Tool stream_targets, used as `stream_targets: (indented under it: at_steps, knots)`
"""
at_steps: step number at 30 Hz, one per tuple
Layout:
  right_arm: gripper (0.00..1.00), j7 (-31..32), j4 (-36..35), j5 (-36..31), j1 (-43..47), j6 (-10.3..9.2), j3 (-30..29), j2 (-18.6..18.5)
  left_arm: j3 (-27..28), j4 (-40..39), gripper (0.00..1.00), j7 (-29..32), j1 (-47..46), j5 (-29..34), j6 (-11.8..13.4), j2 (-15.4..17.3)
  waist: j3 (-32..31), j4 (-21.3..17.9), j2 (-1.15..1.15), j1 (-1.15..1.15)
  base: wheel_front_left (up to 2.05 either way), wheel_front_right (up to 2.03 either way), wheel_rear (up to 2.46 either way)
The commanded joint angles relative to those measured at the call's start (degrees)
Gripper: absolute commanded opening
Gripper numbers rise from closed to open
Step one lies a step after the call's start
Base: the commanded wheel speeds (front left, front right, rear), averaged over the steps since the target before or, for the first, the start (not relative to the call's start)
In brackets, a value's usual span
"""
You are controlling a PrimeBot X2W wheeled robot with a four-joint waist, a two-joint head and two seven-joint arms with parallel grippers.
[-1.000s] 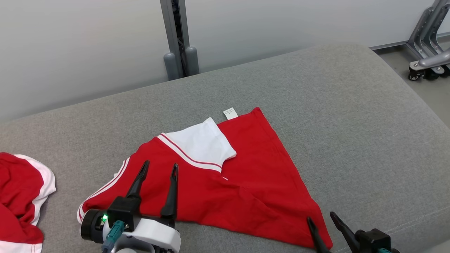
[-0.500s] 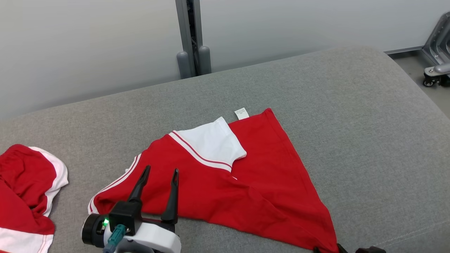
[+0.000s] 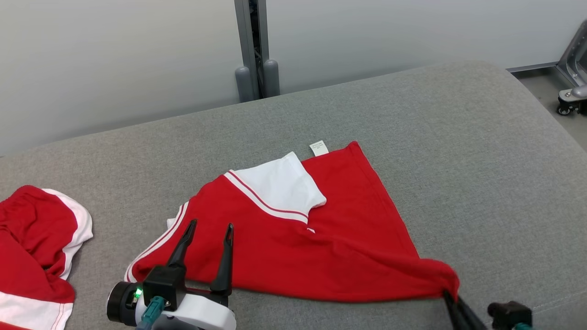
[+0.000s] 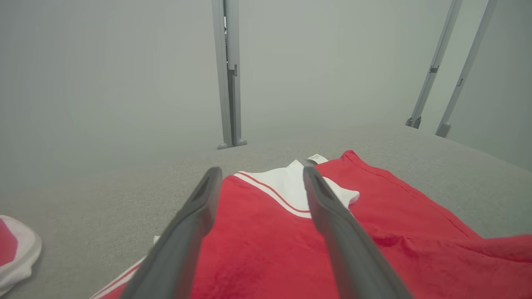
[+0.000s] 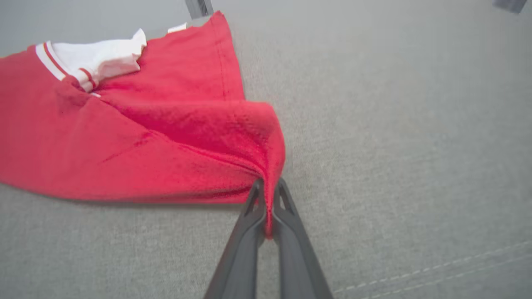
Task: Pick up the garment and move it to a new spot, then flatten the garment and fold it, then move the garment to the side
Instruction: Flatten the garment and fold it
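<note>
My right claw (image 5: 268, 189) is clamped on the near right corner of the red garment (image 3: 293, 250). My left claw (image 3: 210, 224), jaws apart, hovers over its left end. Bare grey cushion (image 3: 481, 160) spreads rightward.

Left gripper (image 4: 262, 172) fingers spread apart over red-and-white garment (image 4: 266, 257), grey cushion (image 4: 104, 199), metal post (image 4: 228, 83) behind

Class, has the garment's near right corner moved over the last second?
Yes: pinched by the right gripper, the corner has bunched up, closer to the white label.
</note>
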Motion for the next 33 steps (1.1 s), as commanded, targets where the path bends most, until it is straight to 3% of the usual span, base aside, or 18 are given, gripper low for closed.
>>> stream_targets:
  at_steps: [1,6,10,25,32,33]
  knots:
    - [0.0,-0.08,-2.15,-0.99,0.47,-0.03,-1.38,-0.31,0.38,-0.09,1.0,-0.21,0.36,0.48,-0.23,0.24,0.0,0.02,0.0,0.0,0.0,0.0,0.0]
    - [0.0,-0.08,-11.92,-2.96,1.47,-0.03,-4.63,0.5,1.89,-0.95,1.0,-0.2,1.39,0.65,0.69,0.03,0.17,0.07,0.0,0.0,0.0,0.0,0.0]
    - [0.0,-0.08,-13.21,-3.66,-1.12,-0.02,-6.12,0.76,3.16,-1.89,1.0,-0.21,2.69,0.8,1.62,-0.4,0.14,1.41,0.0,0.0,0.0,0.0,0.0]
    - [0.0,-0.08,4.51,-6.95,-15.49,-0.02,-16.49,0.02,4.28,-3.6,1.0,-0.21,8.3,0.39,2.08,-2.39,-1.06,12.45,0.0,0.0,0.0,0.0,0.0]
    - [0.01,-0.03,16.24,-10.83,-23.52,-0.02,-20.76,-1.53,3.8,-3.57,1.0,-0.21,8.02,0.89,1.31,-2.72,-0.08,15.33,0.0,0.0,0.0,0.0,0.0]
    - [0.47,0.09,20.18,-12.16,-26.51,-0.02,-22.41,-1.9,3.64,-3.38,1.0,-0.21,7.45,1.1,1.17,-2.82,0.37,15.78,0.0,0.0,0.0,0.0,0.0]
